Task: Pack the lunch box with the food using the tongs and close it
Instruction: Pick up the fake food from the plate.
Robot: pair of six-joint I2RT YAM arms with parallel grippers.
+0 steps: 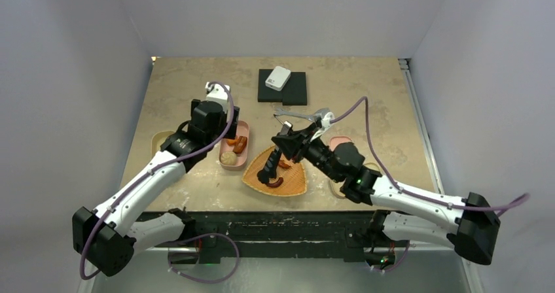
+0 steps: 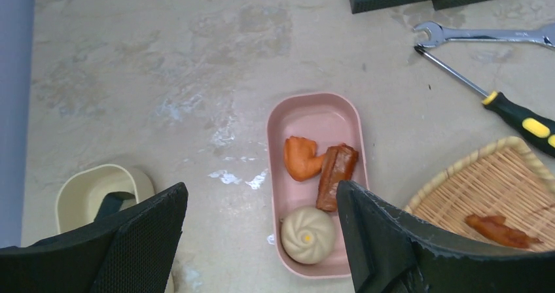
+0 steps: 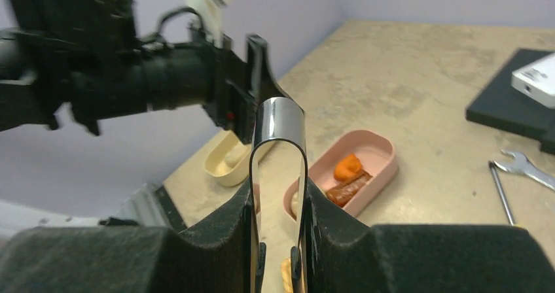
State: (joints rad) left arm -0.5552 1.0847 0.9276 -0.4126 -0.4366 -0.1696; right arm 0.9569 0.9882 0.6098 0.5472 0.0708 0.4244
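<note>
Three pieces lie in the pink oval plastic lunch box point(image 2: 317, 118): an orange chunk point(image 2: 301, 159), a reddish-brown strip point(image 2: 337, 175) and a round beige bun point(image 2: 308, 233). Packing looks partway done, and the box has no lid on it. More food waits on the fan-shaped woven wicker tray point(image 2: 484, 175) just to the right of the box: a thin reddish piece point(image 2: 501, 231) and a curved brown sausage point(image 1: 275, 183). The right gripper point(image 3: 278, 201) is clenched on the slim tongs point(image 3: 280, 120), pinching both arms below the looped end. The tong tips point down over the wicker tray, but I cannot tell whether they touch a piece. The left gripper point(image 2: 260, 201) hangs above the box with its jaws spread wide, grasping nothing. The step in hand, I judge, is fetching the next piece from the tray. That calls for settling the tips either side of one piece, squeezing just enough to keep it, then carrying it across to the bare far end of the box
</note>
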